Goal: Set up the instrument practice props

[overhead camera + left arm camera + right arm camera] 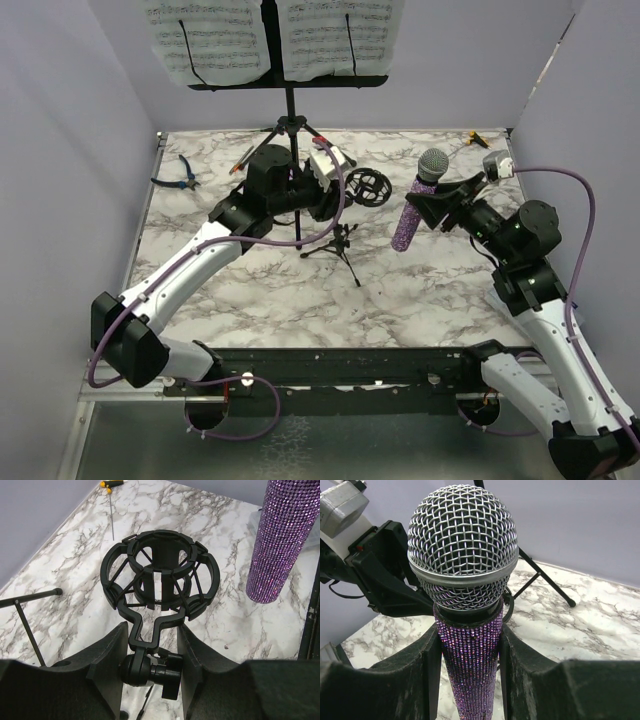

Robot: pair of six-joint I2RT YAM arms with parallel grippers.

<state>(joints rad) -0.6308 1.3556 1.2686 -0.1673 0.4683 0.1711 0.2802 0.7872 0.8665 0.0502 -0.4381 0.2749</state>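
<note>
Marble-patterned worktop (pixel 400 300), white with grey veins, walled in pale lilac on three sides.

1. Blue-handled pliers (pixel 178 175): lying flat at the far left edge.
2. Tall black music stand (pixel 290 100): far centre, tripod feet on the worktop, desk raised high. Two white sheet-music pages (pixel 205 35) rest side by side on the desk, each crossed by a dark strap.
3. Left pincer (pixel 152 655): part-way closed, its padded fingers (pixel 107 655) clamped on either side of the neck of the small black tripod mic stand (pixel 157 575), just under the ring-shaped cradle. The stand sits at mid-worktop, near side of the music stand; whether its legs touch the surface cannot be told.
4. Purple glitter microphone (pixel 415 205): just right of the cradle ring and apart from it, tilted, silver mesh head uppermost and towards the far side.
5. Right pincer (pixel 470 650): part-way closed, gripping the glittered barrel below the mesh head.
6. Yellow-handled tool (pixel 478 138): far right corner, on the worktop.
</note>
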